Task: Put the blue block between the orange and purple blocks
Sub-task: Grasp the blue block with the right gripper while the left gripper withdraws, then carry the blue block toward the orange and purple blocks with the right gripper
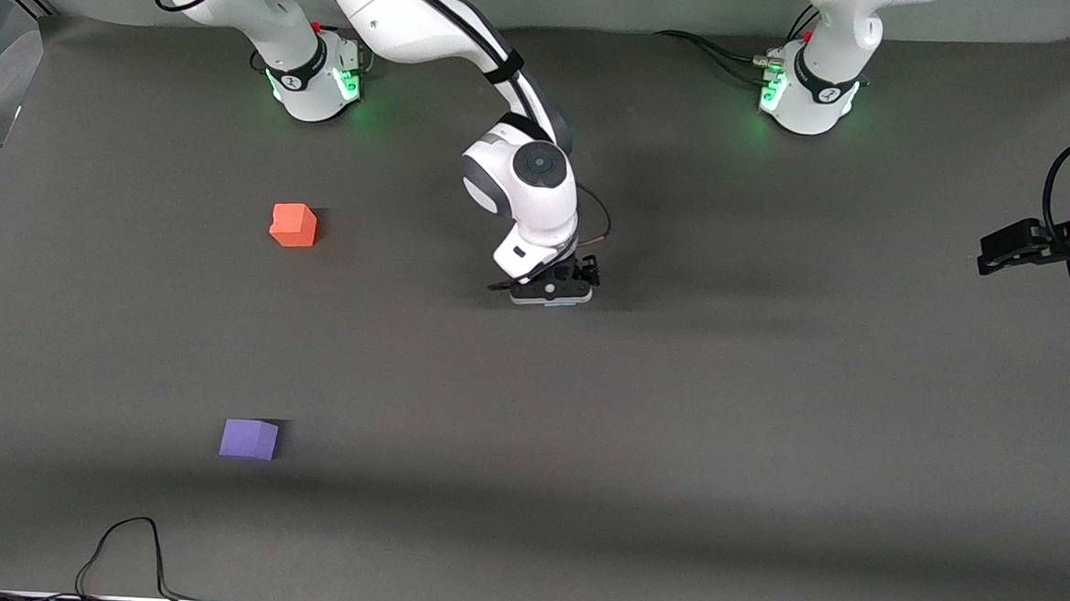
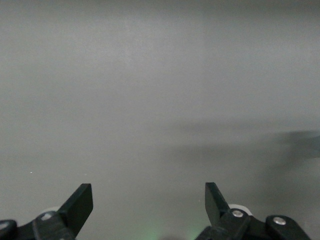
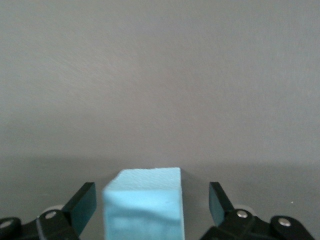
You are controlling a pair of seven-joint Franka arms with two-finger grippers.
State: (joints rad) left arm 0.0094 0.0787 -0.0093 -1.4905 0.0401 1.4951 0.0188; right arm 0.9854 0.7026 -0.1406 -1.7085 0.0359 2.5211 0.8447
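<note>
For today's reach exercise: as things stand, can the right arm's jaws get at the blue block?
Probably yes. The right gripper is down at the table with its jaws open on either side of the blue block, a gap showing each side and nothing else between them.

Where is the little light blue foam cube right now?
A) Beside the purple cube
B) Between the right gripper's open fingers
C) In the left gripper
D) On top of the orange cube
B: the right wrist view shows the light blue foam cube between the right gripper's spread fingers, with gaps on both sides.
</note>
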